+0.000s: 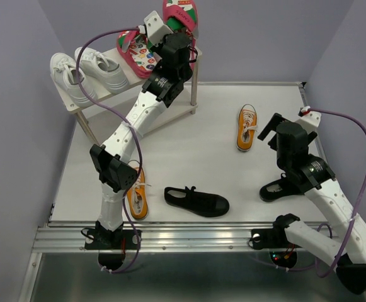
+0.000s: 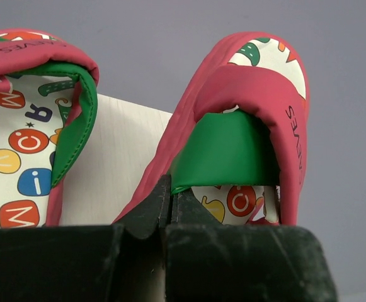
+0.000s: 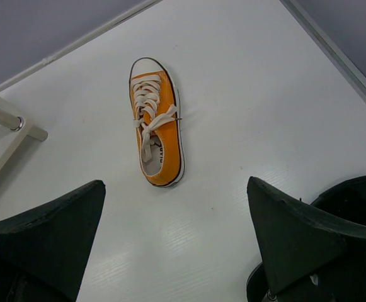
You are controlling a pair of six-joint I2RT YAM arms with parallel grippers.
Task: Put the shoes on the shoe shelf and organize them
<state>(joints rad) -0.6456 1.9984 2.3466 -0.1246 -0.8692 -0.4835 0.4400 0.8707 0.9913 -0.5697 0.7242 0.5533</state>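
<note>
Two red flip-flops, letter-printed insoles

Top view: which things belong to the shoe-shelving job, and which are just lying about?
Job: shelf; white sneakers on it; flip-flops, one on the shelf, one in the left tool; orange sneakers and black shoes on the table.
Lying about: only the purple cables.

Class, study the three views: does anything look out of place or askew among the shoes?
Yes. One red flip-flop is tipped up on end above the shelf's far end, pinched in the left gripper, unlike its flat mate. One orange sneaker lies mid-table; the other orange sneaker lies by the left arm's base.
</note>
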